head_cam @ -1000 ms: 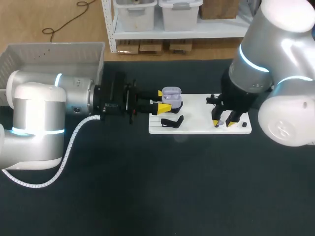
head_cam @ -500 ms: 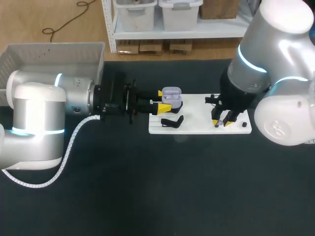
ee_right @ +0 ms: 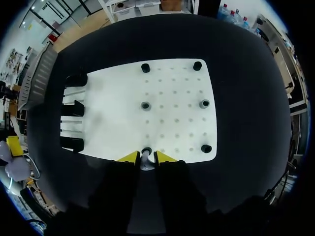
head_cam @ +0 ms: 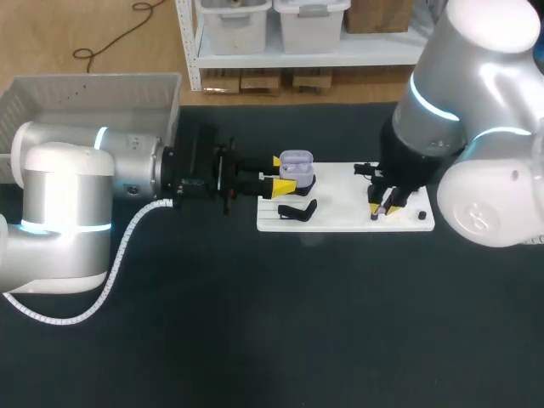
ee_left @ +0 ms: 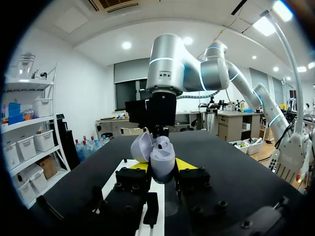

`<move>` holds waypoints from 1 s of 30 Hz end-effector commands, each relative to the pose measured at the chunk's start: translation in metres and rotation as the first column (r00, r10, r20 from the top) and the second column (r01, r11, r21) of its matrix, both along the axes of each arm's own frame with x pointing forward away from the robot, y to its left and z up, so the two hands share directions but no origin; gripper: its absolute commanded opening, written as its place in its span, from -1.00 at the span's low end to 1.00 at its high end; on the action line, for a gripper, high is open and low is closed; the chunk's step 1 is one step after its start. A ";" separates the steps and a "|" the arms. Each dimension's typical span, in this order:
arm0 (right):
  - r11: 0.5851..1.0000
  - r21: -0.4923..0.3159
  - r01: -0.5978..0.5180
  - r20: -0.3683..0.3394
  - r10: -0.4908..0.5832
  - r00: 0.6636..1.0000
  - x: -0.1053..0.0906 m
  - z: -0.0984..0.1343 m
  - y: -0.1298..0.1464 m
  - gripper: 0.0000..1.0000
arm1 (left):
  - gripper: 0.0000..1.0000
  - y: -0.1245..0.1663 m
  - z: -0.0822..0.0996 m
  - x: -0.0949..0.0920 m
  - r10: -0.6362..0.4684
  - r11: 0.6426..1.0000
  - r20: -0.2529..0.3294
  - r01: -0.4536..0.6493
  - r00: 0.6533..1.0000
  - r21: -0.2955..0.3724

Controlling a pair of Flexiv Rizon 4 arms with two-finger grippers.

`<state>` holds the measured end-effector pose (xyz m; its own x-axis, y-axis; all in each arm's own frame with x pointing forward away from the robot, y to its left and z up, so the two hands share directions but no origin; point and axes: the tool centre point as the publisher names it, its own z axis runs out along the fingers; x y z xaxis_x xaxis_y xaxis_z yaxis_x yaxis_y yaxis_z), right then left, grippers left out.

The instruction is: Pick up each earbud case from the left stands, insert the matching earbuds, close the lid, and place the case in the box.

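My left gripper [head_cam: 285,174] is shut on a lavender earbud case [head_cam: 296,161] with its lid open, held at the left end of the white board [head_cam: 340,204]. The left wrist view shows the case [ee_left: 160,157] upright between the yellow tips. My right gripper [head_cam: 384,206] stands over the board's near right part. In the right wrist view its tips [ee_right: 146,158] press on both sides of a small earbud [ee_right: 146,153] at the board's edge. Several black pegs [ee_right: 145,105] sit in holes on the board [ee_right: 172,98].
A black case stand [head_cam: 297,210] sits on the board's left front, with more stands [ee_right: 74,108] along that side. A grey box [head_cam: 85,93] stands at the table's back left, behind my left arm.
The right gripper's fingers have closed in onto the earbud on the board. The left arm and the case have not moved.
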<state>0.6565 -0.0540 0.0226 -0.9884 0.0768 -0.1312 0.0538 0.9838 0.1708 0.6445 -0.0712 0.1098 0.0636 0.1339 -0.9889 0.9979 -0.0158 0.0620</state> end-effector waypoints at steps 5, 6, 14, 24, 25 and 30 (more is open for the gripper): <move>1.000 0.004 0.016 0.004 -0.017 1.000 -0.017 0.037 -0.011 -1.00 | -1.00 0.000 0.000 0.000 0.000 1.000 0.000 0.000 1.000 0.000; 1.000 0.006 0.018 -0.001 -0.018 1.000 -0.019 0.044 -0.012 -1.00 | -1.00 0.000 0.000 0.000 0.000 1.000 0.000 0.000 1.000 0.000; 0.997 0.066 -0.033 -0.065 0.037 0.997 -0.031 0.110 -0.014 -1.00 | -1.00 0.000 0.000 0.000 0.000 1.000 0.000 0.000 1.000 0.000; 0.985 0.008 -0.174 -0.020 0.174 0.984 -0.043 0.177 0.025 -1.00 | -1.00 0.000 0.000 0.000 0.000 1.000 0.000 0.000 1.000 0.000; 0.982 0.003 -0.189 -0.024 0.189 0.982 -0.043 0.181 0.030 -1.00 | -1.00 0.000 0.000 0.000 0.000 1.000 0.000 0.000 1.000 0.000; 0.969 -0.009 -0.245 -0.030 0.245 0.969 -0.042 0.189 0.051 -1.00 | -1.00 0.000 0.000 0.000 0.000 1.000 0.000 0.000 1.000 0.000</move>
<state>0.6074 -0.0140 0.2077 -0.9788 -0.1588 -0.1295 -0.1801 0.9680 0.1745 0.6445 -0.0712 0.1097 0.0636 0.1339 -0.9889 0.9979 -0.0158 0.0620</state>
